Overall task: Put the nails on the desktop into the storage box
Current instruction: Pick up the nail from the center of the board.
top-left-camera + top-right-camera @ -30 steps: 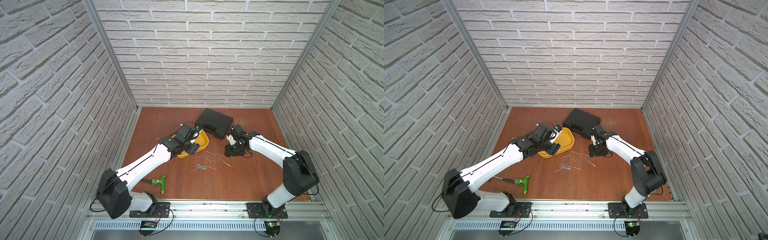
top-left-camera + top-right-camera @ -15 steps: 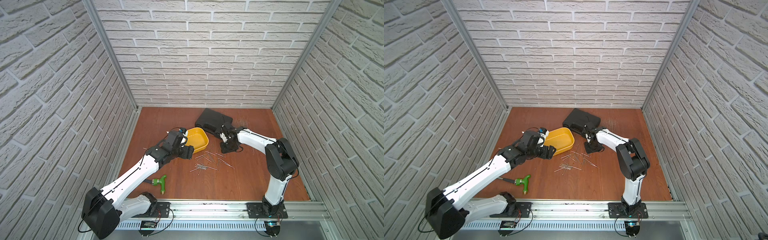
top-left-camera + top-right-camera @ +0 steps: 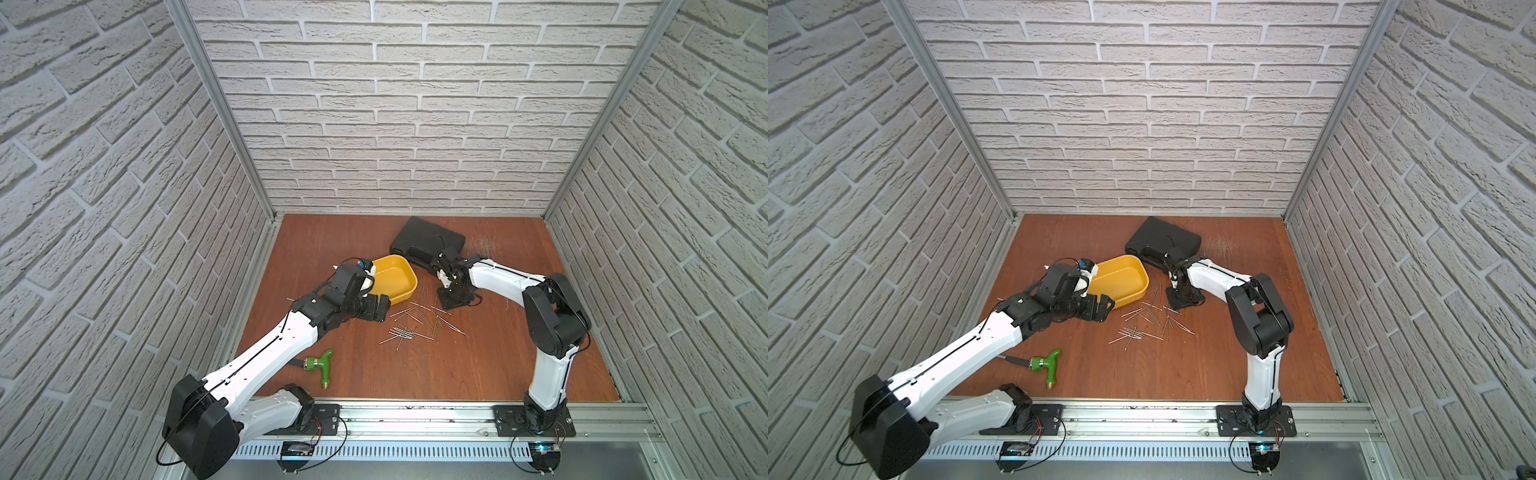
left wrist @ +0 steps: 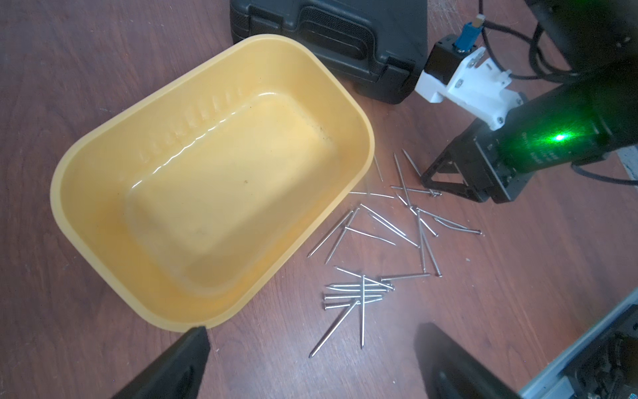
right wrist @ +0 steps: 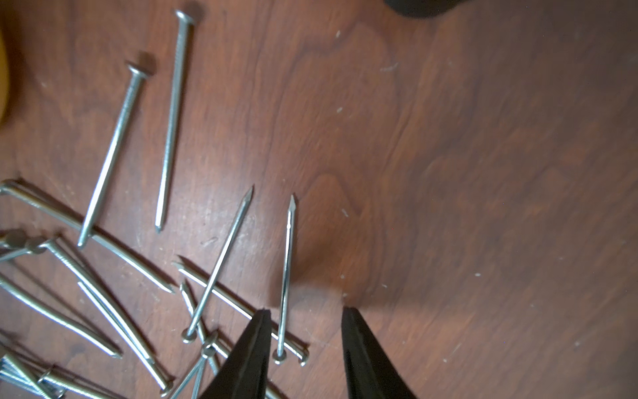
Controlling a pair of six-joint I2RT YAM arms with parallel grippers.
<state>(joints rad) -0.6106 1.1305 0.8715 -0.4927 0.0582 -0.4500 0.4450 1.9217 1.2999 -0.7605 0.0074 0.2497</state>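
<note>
Several silvery nails (image 3: 401,332) (image 3: 1133,332) lie scattered on the reddish-brown desktop (image 3: 457,374), just in front of the yellow storage box (image 3: 395,278) (image 3: 1121,278), which is empty (image 4: 224,190). My left gripper (image 3: 380,309) (image 4: 310,331) is open wide at the box's near corner, high over bare wood beside the nail pile (image 4: 355,292), holding nothing. My right gripper (image 3: 451,301) (image 5: 305,311) points down at the far edge of the pile. Its jaws are partly open and straddle one nail (image 5: 286,276) without gripping it.
A black moulded case (image 3: 428,243) (image 4: 345,34) lies behind the box, close to my right wrist. A green-handled tool (image 3: 322,365) (image 3: 1046,365) rests at the front left by my left arm. Brick walls enclose three sides; a metal rail (image 3: 415,409) runs along the front.
My left gripper drew away from the storage box toward the nails and opened wider; the box now lies flat and uncovered. My right gripper sank lower at the pile's far edge and narrowed its jaws.
</note>
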